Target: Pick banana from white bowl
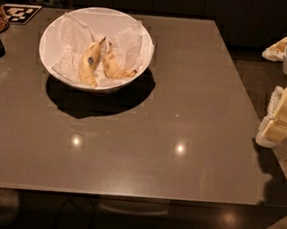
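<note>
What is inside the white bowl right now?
Crinkled paper lines the white bowl; on it lie the curved banana and a straighter stickered banana. The paper hides the bowl's floor. The gripper hangs beyond the table's right edge.

Curved bruised banana (116, 68) lies in white bowl (49, 33); gripper (279, 122) well apart, right.

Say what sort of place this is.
Probably a kitchen or break room: smooth grey-brown countertop, large round white bowl holding a curved yellow banana, dark cabinets behind. The gripper hangs beyond the counter's right edge.
</note>
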You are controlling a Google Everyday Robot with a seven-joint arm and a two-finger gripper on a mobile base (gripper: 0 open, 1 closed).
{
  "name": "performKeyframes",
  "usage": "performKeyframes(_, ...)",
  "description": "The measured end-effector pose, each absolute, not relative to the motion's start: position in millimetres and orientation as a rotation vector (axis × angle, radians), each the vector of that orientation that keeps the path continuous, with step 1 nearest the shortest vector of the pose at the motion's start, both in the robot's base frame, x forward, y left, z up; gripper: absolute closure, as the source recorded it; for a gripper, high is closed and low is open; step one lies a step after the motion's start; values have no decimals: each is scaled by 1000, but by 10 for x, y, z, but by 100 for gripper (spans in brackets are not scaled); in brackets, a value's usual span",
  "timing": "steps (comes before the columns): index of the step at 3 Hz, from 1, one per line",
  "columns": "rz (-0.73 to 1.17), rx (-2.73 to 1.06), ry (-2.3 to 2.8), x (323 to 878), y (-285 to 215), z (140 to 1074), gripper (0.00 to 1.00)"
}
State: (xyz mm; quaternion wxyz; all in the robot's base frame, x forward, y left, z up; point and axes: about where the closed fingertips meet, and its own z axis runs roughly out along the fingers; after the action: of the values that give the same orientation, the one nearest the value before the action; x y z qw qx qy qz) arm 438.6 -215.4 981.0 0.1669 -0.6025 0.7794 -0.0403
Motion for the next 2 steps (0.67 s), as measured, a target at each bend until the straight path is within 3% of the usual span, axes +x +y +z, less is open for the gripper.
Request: performKeyframes(2, -140, -1688, 2233, 4405, -2123, 9840, 0)
